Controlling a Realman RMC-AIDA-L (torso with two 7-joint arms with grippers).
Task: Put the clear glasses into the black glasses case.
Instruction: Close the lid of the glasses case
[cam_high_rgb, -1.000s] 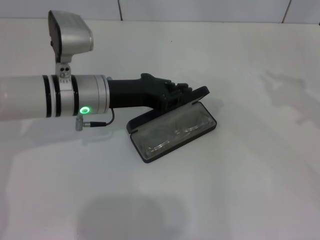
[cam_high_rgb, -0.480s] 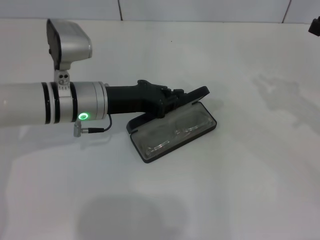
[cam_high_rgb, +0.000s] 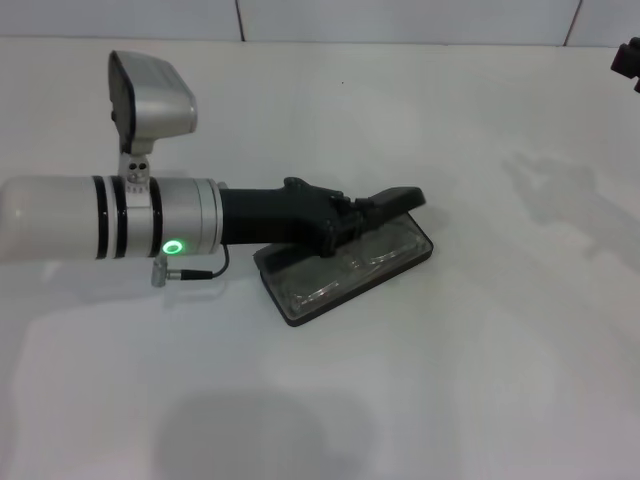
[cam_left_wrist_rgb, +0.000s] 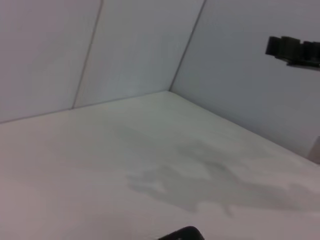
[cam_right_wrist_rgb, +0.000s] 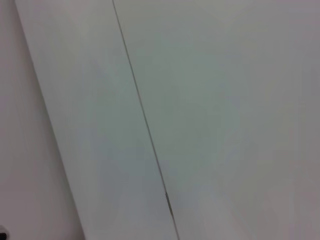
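Left gripper (cam_high_rgb: 352, 215) seemingly on black glasses case (cam_high_rgb: 345, 262) lid

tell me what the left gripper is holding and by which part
The left gripper is at the lid of the black glasses case, apparently pushing it shut; a real grip cannot be told.

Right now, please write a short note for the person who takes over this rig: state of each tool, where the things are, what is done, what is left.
Left tool: at the lid of the black glasses case, over its rear edge; the lid hangs partly lowered above the tray. Open or shut grip: cannot tell.
Right tool: parked far off at the table's right rear edge, idle.
Clear glasses: lying inside the case tray, on the white table.
Done: glasses are in the case.
Left: press the lid fully shut if wanted, then withdraw the left arm.
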